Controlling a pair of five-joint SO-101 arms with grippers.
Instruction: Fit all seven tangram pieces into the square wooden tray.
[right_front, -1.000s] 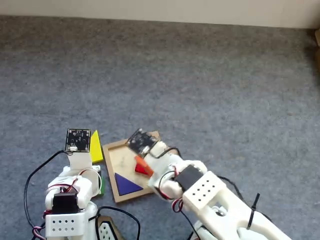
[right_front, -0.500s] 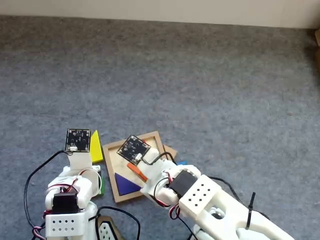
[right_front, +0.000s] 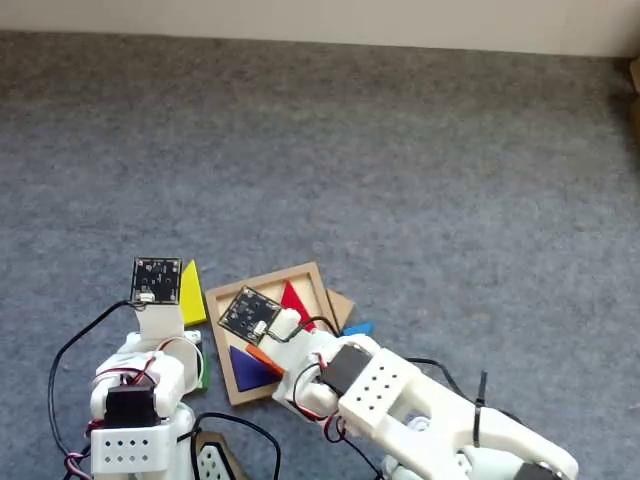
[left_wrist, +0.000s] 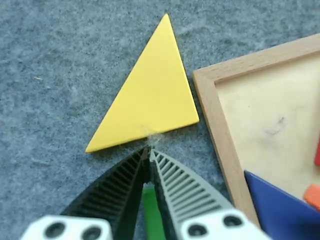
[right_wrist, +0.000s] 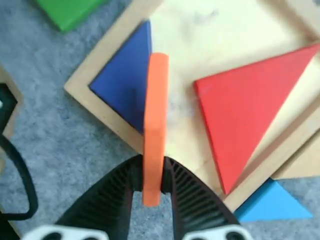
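Right claw (right_wrist: 151, 164) clamps orange piece (right_wrist: 155, 100) over tray (right_wrist: 112, 47); left claw (left_wrist: 149, 150) closed; green piece (left_wrist: 150, 215), maybe triangle, half-hidden.

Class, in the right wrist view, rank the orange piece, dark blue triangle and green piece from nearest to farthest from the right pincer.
1. Orange piece: gripped in the right pincer.
2. Dark blue triangle: in the tray, beside it.
3. Green piece: outside the tray, farthest.

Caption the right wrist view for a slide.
Right claw grips an orange piece on edge over the wooden tray, between blue triangle and red triangle.
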